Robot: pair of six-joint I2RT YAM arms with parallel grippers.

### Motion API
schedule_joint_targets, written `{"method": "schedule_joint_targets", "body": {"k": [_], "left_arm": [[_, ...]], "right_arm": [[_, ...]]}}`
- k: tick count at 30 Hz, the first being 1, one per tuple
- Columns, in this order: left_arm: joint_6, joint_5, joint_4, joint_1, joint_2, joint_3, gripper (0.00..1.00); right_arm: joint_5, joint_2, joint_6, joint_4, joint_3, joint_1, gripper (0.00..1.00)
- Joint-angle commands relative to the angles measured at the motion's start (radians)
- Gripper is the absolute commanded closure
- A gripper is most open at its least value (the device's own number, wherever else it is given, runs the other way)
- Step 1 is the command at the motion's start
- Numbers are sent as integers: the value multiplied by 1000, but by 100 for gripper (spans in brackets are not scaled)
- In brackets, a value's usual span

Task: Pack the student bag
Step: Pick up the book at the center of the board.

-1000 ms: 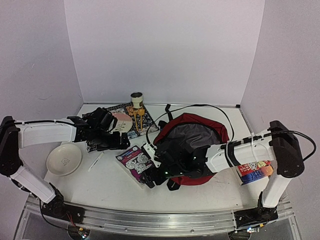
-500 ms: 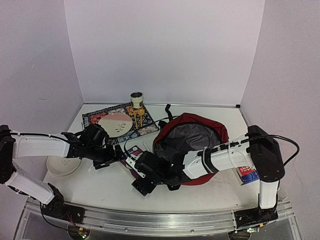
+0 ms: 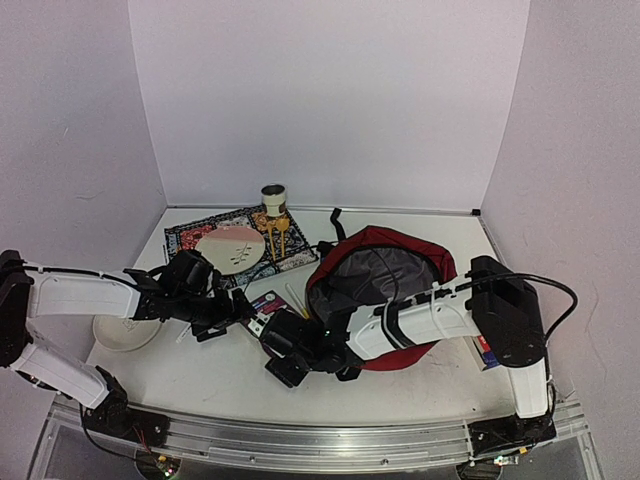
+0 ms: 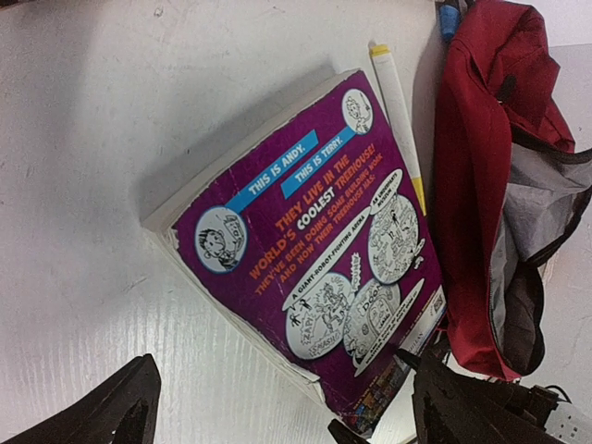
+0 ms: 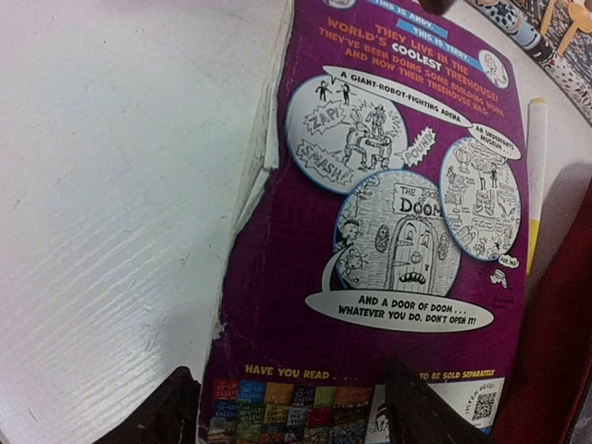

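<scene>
The student bag [image 3: 385, 285], dark red with grey lining, lies open at the table's middle right; its red edge shows in the left wrist view [image 4: 476, 176] and the right wrist view [image 5: 555, 370]. A purple paperback book [image 3: 266, 304] lies flat, back cover up, just left of the bag [image 4: 314, 250] [image 5: 398, 213]. My left gripper [image 3: 232, 305] [image 4: 287, 416] is open, hovering over the book's left side. My right gripper [image 3: 283, 352] [image 5: 289, 412] is open at the book's near end, one finger beside the page edge, the other over the cover.
A white and yellow pen [image 4: 398, 111] [image 5: 535, 176] lies between book and bag. A white bowl [image 3: 125, 330] sits under the left arm. At the back are a patterned mat [image 3: 195, 238], a pink plate [image 3: 232, 247] and a cup [image 3: 273, 198]. A colourful book lies right of the bag.
The left arm came forward from the mat to the book. The right gripper slid left from the bag's front to the book's near end, and its jaws narrowed.
</scene>
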Motion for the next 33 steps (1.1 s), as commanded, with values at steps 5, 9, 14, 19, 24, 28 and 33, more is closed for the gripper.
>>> {"method": "schedule_joint_targets", "body": {"k": [5,9,14,19,24,28,33], "left_arm": [[-33,39,57,-1,10,-16,4],[-53,41,65,-1,-2,-28,4],[-94,40,85,-1,-31,-58,4],[-123,62,123,-1,-33,-74,4],[-141,98,165,-3,-4,-74,4],[-152,103,180,-5,10,-77,4],[-176,132,234,-15,35,-73,4]], "right_arm": [[0,41,7,-66,17,-1,55],[-22,40,27,-64,6,-7,66],[-66,0,63,-3,-38,-22,87],[-42,-36,74,26,-51,-28,99],[11,-67,55,26,-50,-31,100],[30,-86,34,26,-56,-31,100],[49,-135,23,26,-73,-31,100]]}}
